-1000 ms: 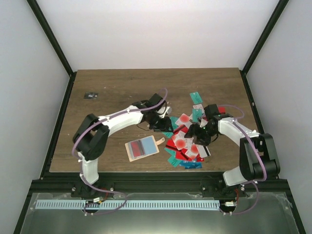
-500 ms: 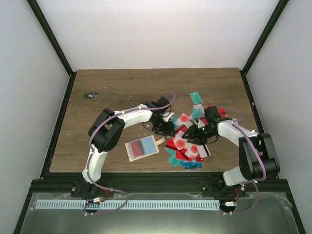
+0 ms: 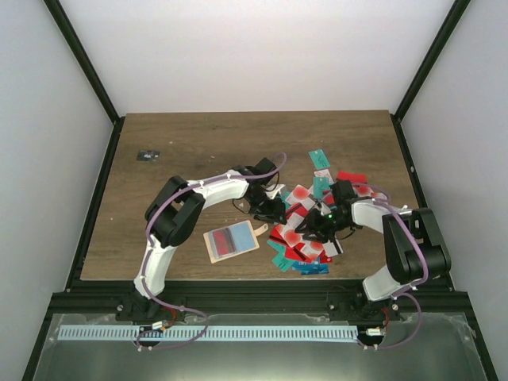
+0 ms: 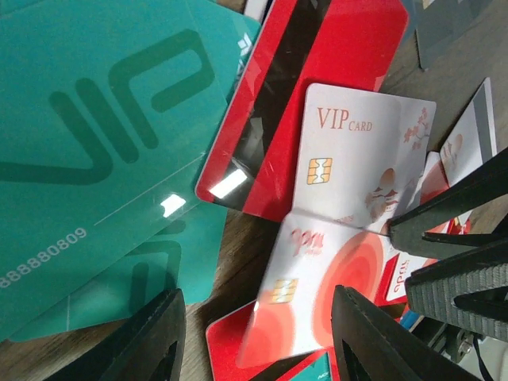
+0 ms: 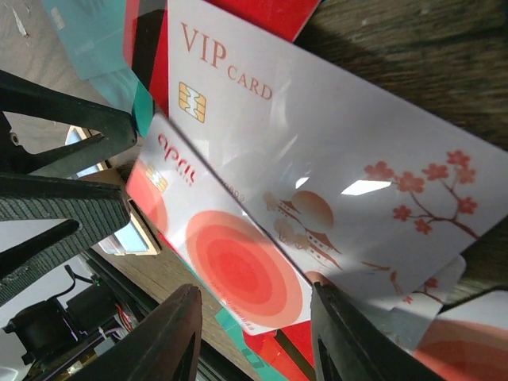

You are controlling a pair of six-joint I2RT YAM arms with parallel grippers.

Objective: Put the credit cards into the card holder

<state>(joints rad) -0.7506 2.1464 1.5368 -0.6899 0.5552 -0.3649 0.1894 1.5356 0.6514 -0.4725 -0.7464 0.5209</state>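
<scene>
The credit cards (image 3: 305, 230) lie in a loose pile right of the table's centre. The beige card holder (image 3: 231, 240) lies open to the left of the pile, with red and blue showing inside it. My left gripper (image 3: 274, 210) is open, low over the pile's left edge. In the left wrist view it (image 4: 258, 341) straddles a white card with a red circle (image 4: 317, 278), beside a white VIP card (image 4: 357, 159) and teal cards (image 4: 103, 119). My right gripper (image 3: 315, 225) is partly open over the same white card (image 5: 230, 262), facing the left one, and its wrist view (image 5: 254, 341) shows that card between its fingers.
A tiny dark flat object (image 3: 147, 155) lies at the far left of the table. Black frame posts and white walls surround the table. The two grippers' fingers are close to each other over the pile, and the left fingers (image 5: 55, 198) show in the right wrist view.
My left gripper moved down onto the pile's left edge. My right gripper shifted left and lower over the pile, uncovering red cards at the far right. The left stayed open; the right partly closed.
</scene>
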